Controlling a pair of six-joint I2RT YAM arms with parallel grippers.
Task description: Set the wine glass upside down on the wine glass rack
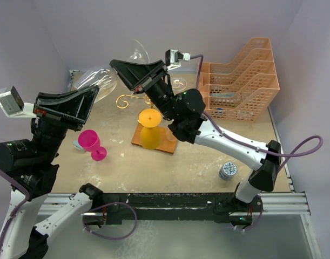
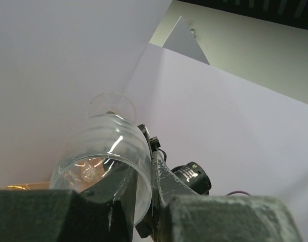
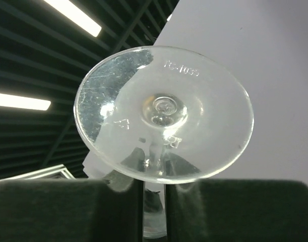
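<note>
Lavender walls [image 1: 73,32] frame a handover above the bench [image 1: 197,162]. Your left hand [image 2: 143,206] pinches the clear wine glass [image 2: 101,151] by its bowl rim; your right hand [image 3: 154,206] sits narrow on the stem [image 3: 155,151], just under the foot [image 3: 164,108]. Below your right hand, the wine glass rack [image 1: 125,101] carries 1 yellow glass [image 1: 149,132], foot up. Left to do: release left, invert, hang it.
</note>
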